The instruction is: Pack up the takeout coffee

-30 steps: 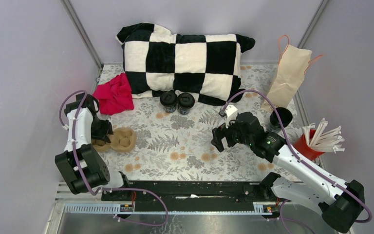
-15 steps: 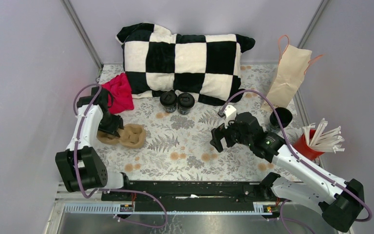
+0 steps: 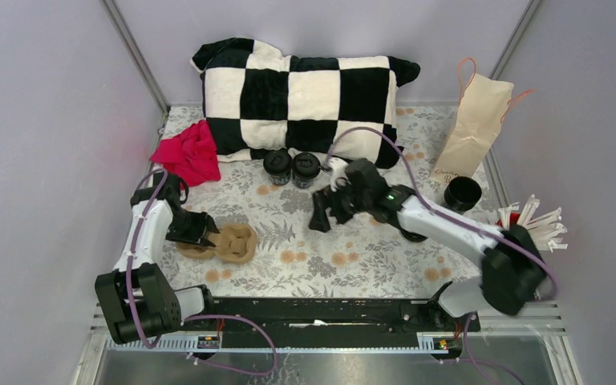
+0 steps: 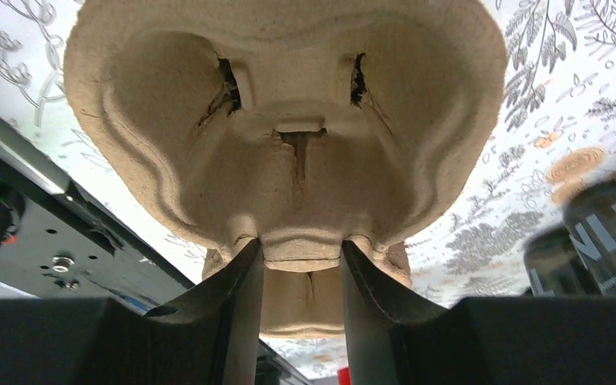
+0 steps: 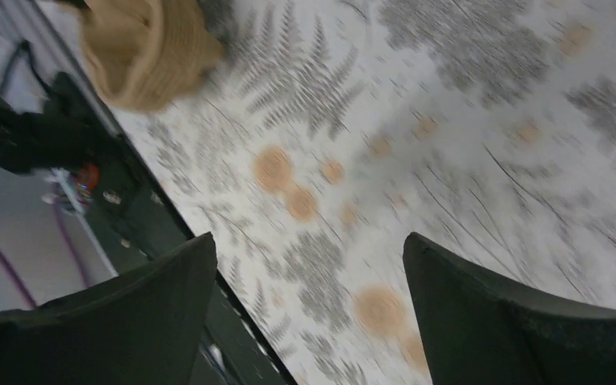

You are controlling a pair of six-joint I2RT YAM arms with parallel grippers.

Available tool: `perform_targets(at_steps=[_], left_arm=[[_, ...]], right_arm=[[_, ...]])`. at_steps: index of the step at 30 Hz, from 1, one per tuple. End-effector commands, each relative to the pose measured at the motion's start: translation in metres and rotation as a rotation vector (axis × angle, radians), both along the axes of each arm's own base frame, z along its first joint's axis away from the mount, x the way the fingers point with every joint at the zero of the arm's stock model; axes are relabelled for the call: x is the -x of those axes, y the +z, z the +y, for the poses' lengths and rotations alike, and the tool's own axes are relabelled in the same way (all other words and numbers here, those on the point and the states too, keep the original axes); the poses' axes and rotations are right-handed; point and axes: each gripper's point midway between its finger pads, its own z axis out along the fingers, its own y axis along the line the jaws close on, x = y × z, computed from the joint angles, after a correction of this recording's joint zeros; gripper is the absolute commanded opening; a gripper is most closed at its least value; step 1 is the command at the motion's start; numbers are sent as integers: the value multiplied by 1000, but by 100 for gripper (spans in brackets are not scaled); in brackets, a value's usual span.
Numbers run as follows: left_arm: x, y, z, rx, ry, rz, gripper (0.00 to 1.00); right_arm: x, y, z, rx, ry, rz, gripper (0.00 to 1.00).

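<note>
Two takeout coffee cups, black with black lids, stand side by side in front of the pillow: one (image 3: 277,167) on the left, the other (image 3: 305,169) on the right. My right gripper (image 3: 326,212) hovers just to the near right of them, open with nothing between its fingers (image 5: 168,305); its wrist view is blurred and shows mostly tablecloth under it. My left gripper (image 3: 205,233) is shut on the middle of the brown pulp cup carrier (image 3: 237,243), which fills the left wrist view (image 4: 289,120) and is pinched between both fingers (image 4: 241,305).
A checkered pillow (image 3: 305,92) lies at the back, with a red cloth (image 3: 186,154) to its left. At the right stand a paper bag (image 3: 475,120), an open black cup (image 3: 463,192) and a red cup of straws (image 3: 521,228). The black rail (image 3: 313,313) runs along the near edge.
My left gripper has carried the carrier rightward and nearer. My right arm has swung left and back toward the two coffee cups, its jaws still wide.
</note>
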Motion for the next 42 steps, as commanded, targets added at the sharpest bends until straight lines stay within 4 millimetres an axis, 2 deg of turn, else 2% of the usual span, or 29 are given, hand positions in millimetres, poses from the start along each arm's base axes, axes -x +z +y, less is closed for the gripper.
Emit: perform_targets(at_steps=[1, 3, 5, 8, 12, 16, 23, 26, 29, 32, 34, 37, 42], left_arm=[[-12, 12, -19, 113, 48, -77, 0], [-14, 14, -17, 107, 54, -87, 0], [-16, 18, -15, 94, 53, -91, 0], [-16, 23, -16, 106, 45, -89, 0], [-12, 24, -24, 156, 54, -74, 0], [-17, 29, -24, 173, 51, -77, 0], [-22, 33, -26, 198, 45, -64, 0], [-22, 32, -27, 205, 47, -58, 0], [-22, 31, -26, 200, 52, -60, 0], [-22, 30, -27, 210, 59, -59, 0], [-22, 30, -27, 212, 60, -58, 0], [-22, 30, -28, 218, 62, -59, 0], [-25, 32, -28, 225, 64, -68, 0]], right_arm=[[-2, 22, 90, -225, 114, 225, 89], [3, 17, 120, -248, 163, 270, 84], [5, 16, 145, -299, 181, 309, 84], [4, 6, 162, -356, 162, 397, 70], [8, -7, 168, -392, 135, 434, 67], [12, -26, 176, -385, 122, 500, 65], [12, -33, 188, -383, 135, 532, 59], [13, -32, 189, -391, 148, 534, 59], [15, -25, 184, -411, 154, 511, 68], [20, -16, 178, -439, 168, 481, 72], [23, -9, 180, -462, 205, 474, 72], [23, -13, 183, -453, 218, 504, 71], [26, -6, 181, -486, 235, 484, 71]])
